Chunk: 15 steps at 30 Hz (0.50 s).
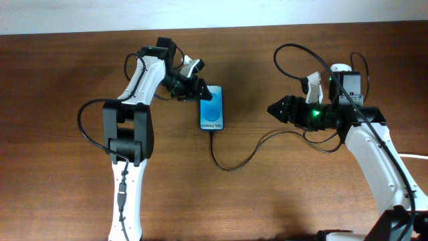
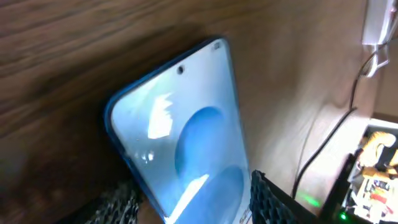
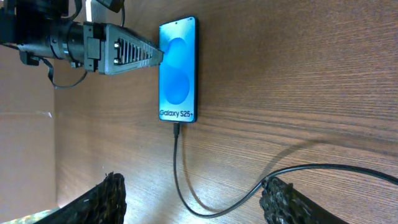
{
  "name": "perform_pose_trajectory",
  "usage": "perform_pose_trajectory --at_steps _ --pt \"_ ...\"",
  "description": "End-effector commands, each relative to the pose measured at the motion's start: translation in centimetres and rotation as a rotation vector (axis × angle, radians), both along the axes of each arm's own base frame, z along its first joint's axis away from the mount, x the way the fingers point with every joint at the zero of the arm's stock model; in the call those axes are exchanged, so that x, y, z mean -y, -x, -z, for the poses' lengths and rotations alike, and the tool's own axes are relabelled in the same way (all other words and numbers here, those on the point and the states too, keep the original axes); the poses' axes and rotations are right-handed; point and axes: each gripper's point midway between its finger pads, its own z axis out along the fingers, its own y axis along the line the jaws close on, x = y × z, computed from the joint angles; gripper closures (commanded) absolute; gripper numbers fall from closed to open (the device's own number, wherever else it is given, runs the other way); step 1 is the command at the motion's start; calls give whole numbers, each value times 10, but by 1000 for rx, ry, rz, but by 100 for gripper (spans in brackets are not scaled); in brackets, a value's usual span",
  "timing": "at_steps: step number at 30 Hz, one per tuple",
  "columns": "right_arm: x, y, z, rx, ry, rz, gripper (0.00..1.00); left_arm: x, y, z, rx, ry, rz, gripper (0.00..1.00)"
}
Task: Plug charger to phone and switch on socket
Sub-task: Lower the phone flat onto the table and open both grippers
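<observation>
The phone (image 1: 212, 109) lies flat on the wooden table with its blue screen up. It also shows in the right wrist view (image 3: 178, 65) and, blurred, in the left wrist view (image 2: 186, 137). The charger (image 1: 231, 167), a thin black cable, has its plug tip (image 3: 177, 129) in the phone's text end and curves off to the right. My left gripper (image 1: 198, 92) is at the phone's top left, with its fingertips at the phone's left edge. My right gripper (image 1: 273, 110) is open and empty, to the right of the phone. The cable passes by its right finger (image 3: 280, 193). The socket's body is not clearly in view.
A white piece (image 2: 378, 25) shows at the top right corner of the left wrist view; I cannot tell what it is. A sliver of white cord (image 1: 418, 157) lies at the table's right edge. The robots' own black cables loop around the right arm (image 1: 294, 57).
</observation>
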Motion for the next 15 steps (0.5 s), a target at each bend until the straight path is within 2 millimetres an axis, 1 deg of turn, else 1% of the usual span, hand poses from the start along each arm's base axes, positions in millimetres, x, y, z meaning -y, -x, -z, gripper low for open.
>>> perform_pose_trajectory --at_steps 1,2,3,4,5,6,7,8,9,10,11,12,13,14,15 --pt "1 -1 -6 28 14 -5 28 -18 -2 20 -16 -141 -32 41" --pt "1 -1 -6 28 14 -5 28 -23 -2 23 -17 -175 -36 36" --pt "1 -1 -6 28 14 -5 28 -32 -4 28 -33 -238 -79 23" --pt "1 -1 -6 28 13 -5 28 -40 -7 31 -30 -289 -102 19" --pt "1 -1 -6 29 11 -7 28 -47 -10 30 -20 -327 -116 18" --pt "0 1 -7 27 9 -8 29 -53 -16 20 4 -353 -129 18" --pt "0 2 -8 29 13 -13 30 -59 -23 4 36 -364 -143 18" --pt "1 4 -11 42 22 -25 32 -64 -31 -15 74 -374 -157 18" --pt "2 7 -15 49 33 -24 32 -71 -39 -42 127 -392 -177 18" --pt "5 8 -20 54 53 -13 32 -76 -44 -65 171 -401 -193 18" --pt "8 10 -25 70 77 -13 32 -78 -48 -83 207 -405 -203 18" --pt "13 13 -36 94 116 -8 32 -80 -50 -115 267 -406 -220 18" --pt "19 15 -47 111 163 1 32 -80 -49 -154 337 -386 -236 18" --pt "28 18 -59 119 219 20 29 -81 -45 -186 392 -372 -248 18" --pt "39 21 -74 121 280 57 28 -82 -39 -215 443 -359 -260 14"
